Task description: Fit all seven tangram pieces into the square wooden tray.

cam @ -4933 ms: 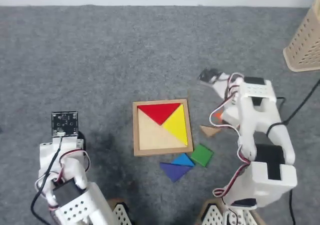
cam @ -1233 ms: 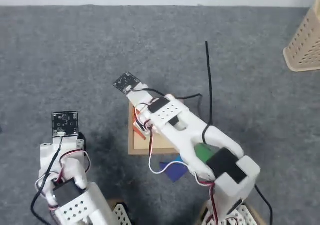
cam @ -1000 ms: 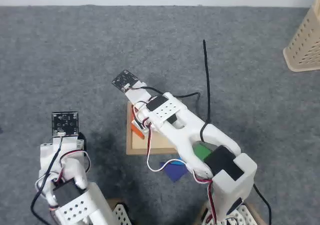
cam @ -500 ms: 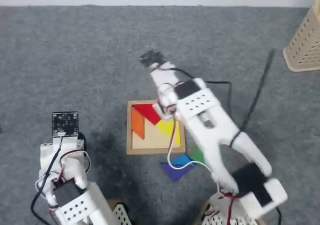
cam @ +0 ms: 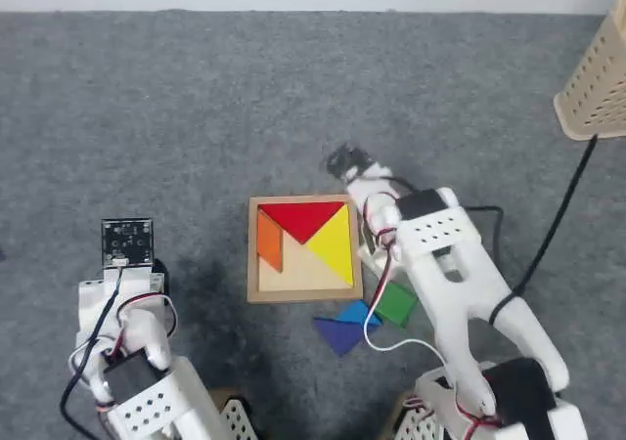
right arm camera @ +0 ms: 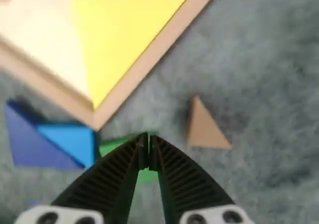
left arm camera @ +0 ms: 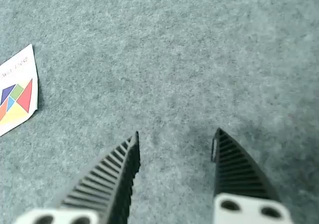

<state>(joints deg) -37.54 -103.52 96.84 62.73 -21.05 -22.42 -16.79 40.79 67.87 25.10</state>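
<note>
**Bright pieces on mottled grey**

The pale square wooden tray [cam: 252, 264] holds a red triangular piece [cam: 301, 217], a yellow triangular piece [cam: 335, 244] and an orange slanted piece [cam: 269, 240]. Beside the tray lie a sky-blue triangle [cam: 358, 313], an indigo triangle [cam: 340, 335], a green square [cam: 396, 303] and a plain tan triangle [right arm camera: 203, 127]. The tabletop [cam: 196, 117] is speckled grey. The left hand [left arm camera: 177, 133] and right hand [right arm camera: 148, 137] have black ribbed fingers.

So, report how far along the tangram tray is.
Done: red triangle, yellow triangle and orange piece lie in the tray. In hand: nothing; right pincer shut and empty by the green square, left pincer open over carpet. Left: green square, blue triangle, dark blue triangle, tan triangle, outside the tray.
</note>
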